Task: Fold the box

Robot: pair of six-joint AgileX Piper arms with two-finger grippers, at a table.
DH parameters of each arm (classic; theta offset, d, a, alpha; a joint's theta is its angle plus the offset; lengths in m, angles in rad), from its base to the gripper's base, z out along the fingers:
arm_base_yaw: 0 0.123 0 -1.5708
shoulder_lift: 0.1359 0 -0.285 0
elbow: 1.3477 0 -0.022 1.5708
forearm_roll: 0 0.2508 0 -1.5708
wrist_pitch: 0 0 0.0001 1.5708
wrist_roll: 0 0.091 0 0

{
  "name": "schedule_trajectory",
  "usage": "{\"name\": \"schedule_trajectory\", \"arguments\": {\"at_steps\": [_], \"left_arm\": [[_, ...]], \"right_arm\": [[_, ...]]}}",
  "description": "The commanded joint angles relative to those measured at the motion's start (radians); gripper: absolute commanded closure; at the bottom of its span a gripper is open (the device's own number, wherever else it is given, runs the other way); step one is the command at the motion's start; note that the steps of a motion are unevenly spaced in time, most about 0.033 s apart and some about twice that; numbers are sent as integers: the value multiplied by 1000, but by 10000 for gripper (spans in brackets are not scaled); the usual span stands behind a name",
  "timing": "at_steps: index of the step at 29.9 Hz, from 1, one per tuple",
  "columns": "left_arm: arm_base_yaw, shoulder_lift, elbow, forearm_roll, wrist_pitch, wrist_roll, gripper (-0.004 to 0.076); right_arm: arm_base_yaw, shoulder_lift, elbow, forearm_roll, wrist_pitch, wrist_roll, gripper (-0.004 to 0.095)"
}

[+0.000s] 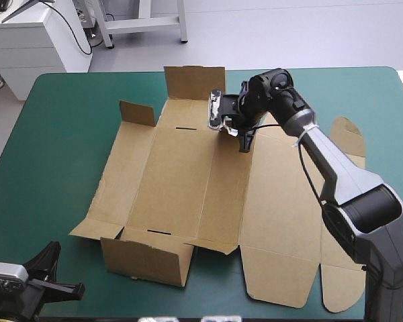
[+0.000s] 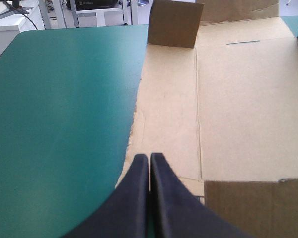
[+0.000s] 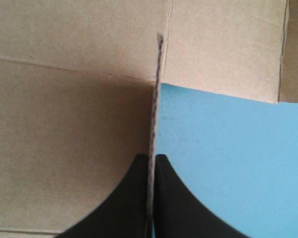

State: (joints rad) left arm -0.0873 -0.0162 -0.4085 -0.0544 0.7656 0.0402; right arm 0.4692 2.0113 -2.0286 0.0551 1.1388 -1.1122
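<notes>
**Box** (image 1: pixel 188 181): cut sheet of brown board, mid-table on the teal-green cover (image 1: pixel 67 134), mostly lying flat.
- Near wall (image 1: pixel 148 258): raised, at the near-left corner of the sheet.
- Far flap (image 1: pixel 195 82): upright, at the far edge.
- Corner flap (image 1: pixel 138 113): smaller, raised, at the far-left.
- Right panels (image 1: pixel 282 201): flat, reaching toward the table's right edge.
- Slots: one thin dark slot near the far edge (image 1: pixel 186 127), and one just behind the near wall (image 1: pixel 158 231).

**Right gripper** (image 1: pixel 242 144): at the far side of the box, right of the far flap.
- In its wrist view the black fingers (image 3: pixel 134 198) are all but pressed together.
- They pinch a thin edge of board (image 3: pixel 157 94) that stands on end between them.
- Brown board lies to one side of that edge and teal-green cover to the other.

**Left gripper** (image 2: pixel 150 157): at the table's near-left corner, clear of the sheet in the high view.
- Fingers pressed together in one point, with nothing seen between them.
- The box's left margin and bare cover lie ahead of it.
</notes>
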Motion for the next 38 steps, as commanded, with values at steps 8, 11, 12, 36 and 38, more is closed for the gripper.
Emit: {"name": "schedule_trajectory", "arguments": {"at_steps": [8,11,12,36,38], "left_arm": [[-2,-7,-22,-12,-74,-2,731],[-2,-7,-22,-12,-74,-2,731],[-2,-7,-22,-12,-74,-2,731],[-2,-7,-21,-10,-74,0,731],[-2,-7,-21,-10,-74,0,731]], "right_arm": [[65,27,-33,44,-175,-16,929],[65,37,-33,46,-187,14,929],[65,37,-33,55,-190,13,929],[65,12,-58,68,-187,192,515],[65,-7,-78,-4,-147,259,617]]}}
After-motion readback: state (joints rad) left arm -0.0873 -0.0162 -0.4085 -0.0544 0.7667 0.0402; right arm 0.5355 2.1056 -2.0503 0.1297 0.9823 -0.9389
